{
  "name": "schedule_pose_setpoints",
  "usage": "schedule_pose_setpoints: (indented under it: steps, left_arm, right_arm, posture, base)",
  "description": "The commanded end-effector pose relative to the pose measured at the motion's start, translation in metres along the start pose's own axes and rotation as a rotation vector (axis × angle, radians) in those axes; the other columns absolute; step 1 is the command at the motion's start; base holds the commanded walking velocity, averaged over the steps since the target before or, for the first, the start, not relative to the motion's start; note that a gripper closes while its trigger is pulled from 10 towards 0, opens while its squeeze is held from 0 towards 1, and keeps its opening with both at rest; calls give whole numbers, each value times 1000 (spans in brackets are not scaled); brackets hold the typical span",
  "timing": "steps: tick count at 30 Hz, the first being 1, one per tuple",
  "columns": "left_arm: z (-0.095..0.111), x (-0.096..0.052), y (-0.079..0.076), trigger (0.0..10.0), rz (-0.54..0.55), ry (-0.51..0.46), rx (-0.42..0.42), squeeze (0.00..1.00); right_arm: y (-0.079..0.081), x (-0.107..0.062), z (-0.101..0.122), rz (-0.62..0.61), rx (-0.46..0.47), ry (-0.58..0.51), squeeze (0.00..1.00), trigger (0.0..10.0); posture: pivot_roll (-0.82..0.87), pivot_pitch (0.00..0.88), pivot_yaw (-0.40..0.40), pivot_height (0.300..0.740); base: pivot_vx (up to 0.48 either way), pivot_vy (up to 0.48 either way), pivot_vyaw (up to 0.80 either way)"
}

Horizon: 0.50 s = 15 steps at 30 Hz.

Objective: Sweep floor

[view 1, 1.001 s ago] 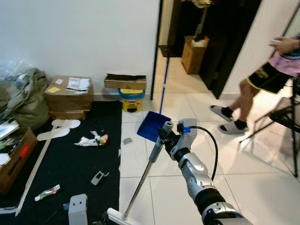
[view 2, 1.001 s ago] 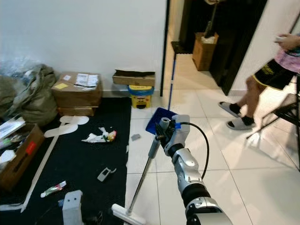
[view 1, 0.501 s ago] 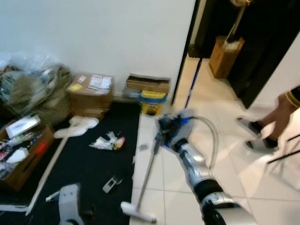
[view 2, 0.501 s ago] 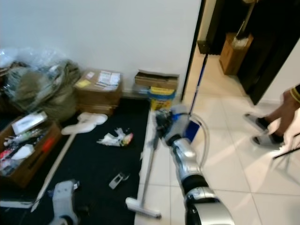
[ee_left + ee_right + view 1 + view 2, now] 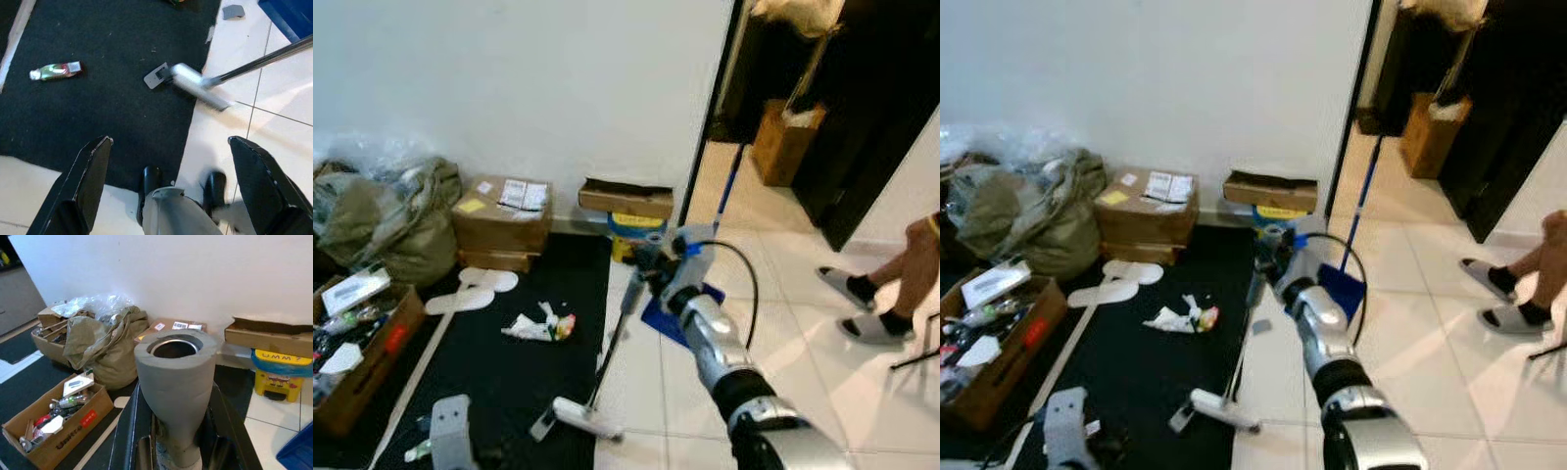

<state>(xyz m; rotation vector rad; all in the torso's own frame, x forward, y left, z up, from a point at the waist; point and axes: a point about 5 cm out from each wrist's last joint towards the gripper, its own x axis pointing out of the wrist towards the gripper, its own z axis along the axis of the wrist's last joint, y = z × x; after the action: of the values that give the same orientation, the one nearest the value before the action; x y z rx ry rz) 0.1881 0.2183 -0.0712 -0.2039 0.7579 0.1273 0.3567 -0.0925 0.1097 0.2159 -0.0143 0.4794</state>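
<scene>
My right gripper [image 5: 644, 266] is shut on the grey grip [image 5: 176, 377] of a metal floor sweeper. Its pole [image 5: 612, 343] slants down to the white head [image 5: 578, 419], which lies at the black mat's [image 5: 489, 372] right edge. The head [image 5: 198, 87] touches a small grey clip [image 5: 156, 77]. Crumpled wrappers [image 5: 536, 326] lie on the mat farther off, and a small tube [image 5: 56, 71] lies to the left. A blue dustpan [image 5: 683, 315] rests on the tiles behind the pole. My left gripper [image 5: 170, 142] hangs low over the mat's near edge, open and holding nothing.
Cardboard boxes [image 5: 501, 211], a stuffed green bag [image 5: 382, 215] and a yellow bin [image 5: 636, 223] line the wall. An open box of odds [image 5: 352, 343] sits at the left. White insoles [image 5: 470, 289] lie on the mat. A person's legs in slippers [image 5: 876, 294] stand right, by a dark doorway [image 5: 803, 88].
The camera has swung left and tilted. The sweeper head has slid from the tiles onto the mat's edge, up against the grey clip. My right gripper keeps its hold on the handle.
</scene>
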Motion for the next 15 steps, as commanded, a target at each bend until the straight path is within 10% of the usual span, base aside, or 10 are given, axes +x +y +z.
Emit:
schedule_pose_setpoints:
  steps: [1, 15]
  left_arm:
    - [-6, -1, -3, 10000, -6, 21, -5, 0]
    - [-7, -1, -5, 10000, -22, 26, 20, 0]
  right_arm:
    - [4, 3, 7, 40, 41, -50, 0, 10000]
    - [-9, 3, 18, -56, 96, -96, 0, 10000]
  posture:
    - [-8, 0, -47, 740]
    - [-11, 0, -40, 740]
  base:
    - [349, 0, 800]
    - [349, 0, 286]
